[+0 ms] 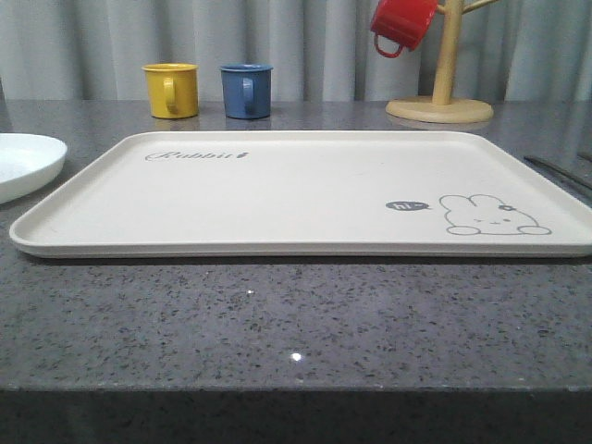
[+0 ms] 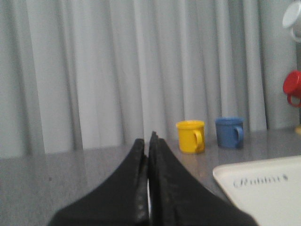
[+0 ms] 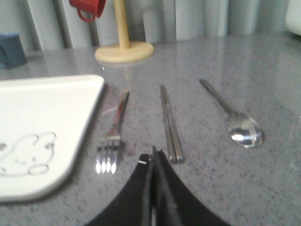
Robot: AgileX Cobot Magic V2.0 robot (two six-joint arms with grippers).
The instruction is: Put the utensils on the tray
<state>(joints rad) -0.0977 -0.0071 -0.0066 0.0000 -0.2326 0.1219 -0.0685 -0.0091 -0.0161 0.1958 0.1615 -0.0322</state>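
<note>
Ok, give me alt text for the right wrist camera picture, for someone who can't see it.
A shiny steel four-tined fork, a pair of flat steel chopsticks and a round-bowled steel spoon lie side by side on the grey speckled counter, beside the cream rabbit-print tray. The closed black right tool points toward them.

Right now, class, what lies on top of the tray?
Nothing lies on the tray except its printed rabbit drawing. The fork, chopsticks and spoon lie on the table beside it. Nothing covers its surface.

tray (image 1: 305, 190) cream, bare (rabbit print) | fork (image 3: 113, 134), chopsticks (image 3: 170, 123), spoon (image 3: 233, 117) beside it
</note>
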